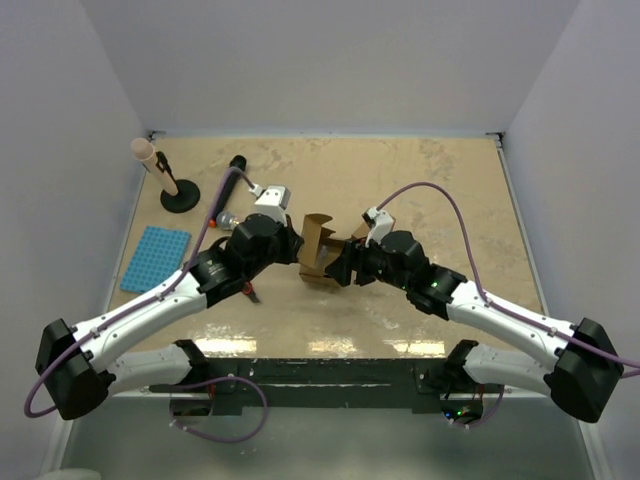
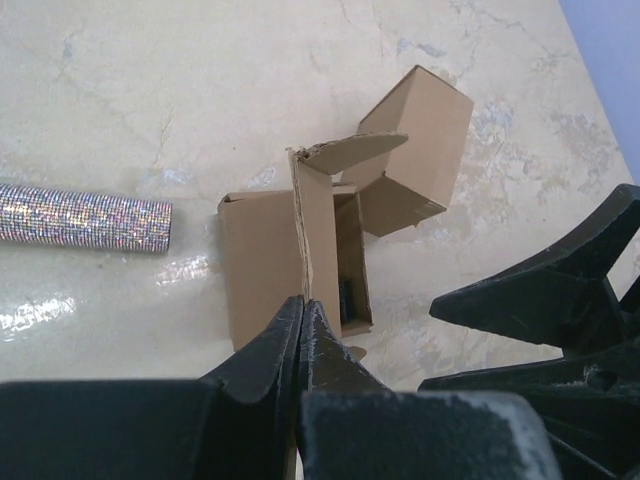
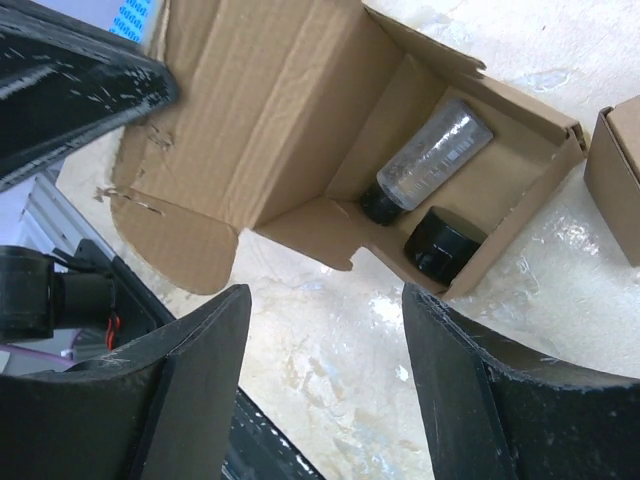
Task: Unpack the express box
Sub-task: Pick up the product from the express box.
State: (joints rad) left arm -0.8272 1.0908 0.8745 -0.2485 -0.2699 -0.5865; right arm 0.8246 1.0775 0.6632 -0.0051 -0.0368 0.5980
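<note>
Found the express box [image 2: 260, 265] lying open on the desk [image 1: 400, 180], one hand at either side of it. Pinched its lid flap [image 2: 318, 230] tight in the left hand [image 2: 303, 305]. Held the right hand [image 3: 325, 305] spread wide and empty just before the box's mouth. Inside the box lay a clear bottle [image 3: 432, 158], long axis slanting away from that hand with the black cap nearest, and a black jar [image 3: 443, 245] beside the cap. Judged the right hand the nearer for reaching in.

White-and-black left arm [image 1: 150, 312] and right arm [image 1: 505, 312] bend inward, wrists close.
Left black tool [image 2: 303, 306] pinches brown cardboard flap [image 2: 318, 220]; right tool [image 3: 325, 300] gapes.
</note>
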